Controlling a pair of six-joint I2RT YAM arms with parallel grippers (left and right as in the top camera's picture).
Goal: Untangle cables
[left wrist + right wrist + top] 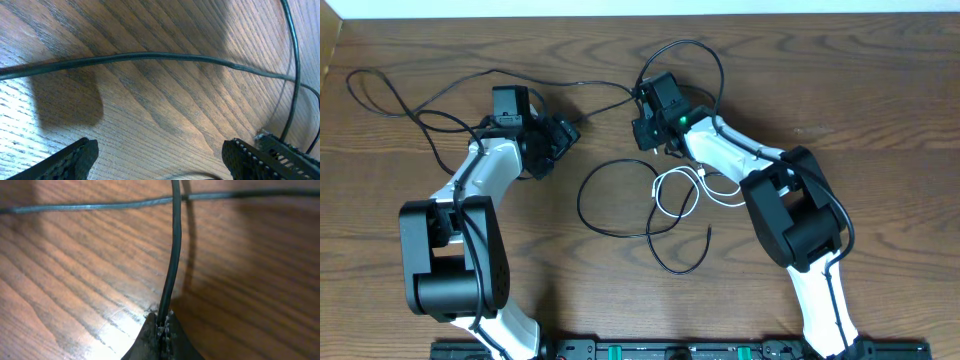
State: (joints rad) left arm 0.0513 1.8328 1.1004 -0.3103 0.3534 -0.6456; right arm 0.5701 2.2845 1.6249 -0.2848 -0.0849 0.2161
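right gripper [161, 327] tips cropped at the bottom edge; black cable [172, 245] above it runs off the top. Overhead, its stretch under the claw is probably hidden.

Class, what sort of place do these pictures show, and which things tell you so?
Likely a robotics lab bench: left arm, right arm, a wooden table, loose white cable and black cable.

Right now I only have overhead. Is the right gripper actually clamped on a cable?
Observer: Yes. The right wrist view shows the right gripper shut on a black cable, which runs straight out from its fingertips.
Operator: Left gripper holding anything?
Observer: No. In the left wrist view the left gripper is open with nothing between its fingers. A loose black cable lies on the table ahead of them.
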